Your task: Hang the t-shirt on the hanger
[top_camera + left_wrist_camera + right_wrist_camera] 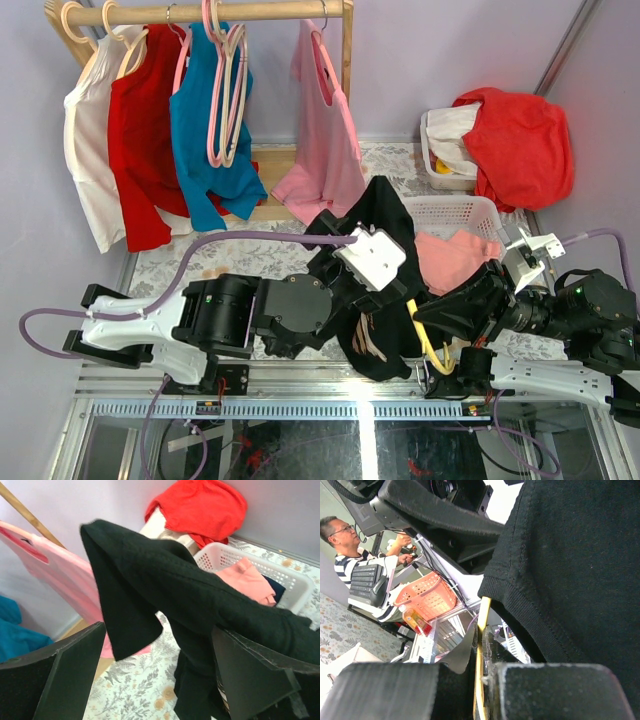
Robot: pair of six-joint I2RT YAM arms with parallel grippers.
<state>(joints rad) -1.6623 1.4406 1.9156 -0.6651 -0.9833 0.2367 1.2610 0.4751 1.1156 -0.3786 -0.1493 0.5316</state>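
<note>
The black t-shirt point(385, 215) hangs from the yellow hanger in my right gripper, with its lower part drooping to the table's front edge. In the left wrist view the shirt point(165, 580) hangs beyond the right finger point(255, 680). The left gripper's point(160, 680) jaws stand wide apart, with floral table showing between them. My right gripper point(437, 330) is shut on the thin yellow hanger point(428, 342), just right of the shirt. In the right wrist view the hanger point(482, 630) runs up from between the closed fingers of the right gripper point(482, 680) to the shirt's ribbed hem point(580, 570).
A white basket point(470, 212) holding pink cloth point(455, 258) stands behind the right arm. A red cloth point(520, 145) drapes over a tub at the back right. A wooden rail point(200, 12) at the back carries white, red, teal point(200, 130) and pink point(325, 130) garments and pink hangers.
</note>
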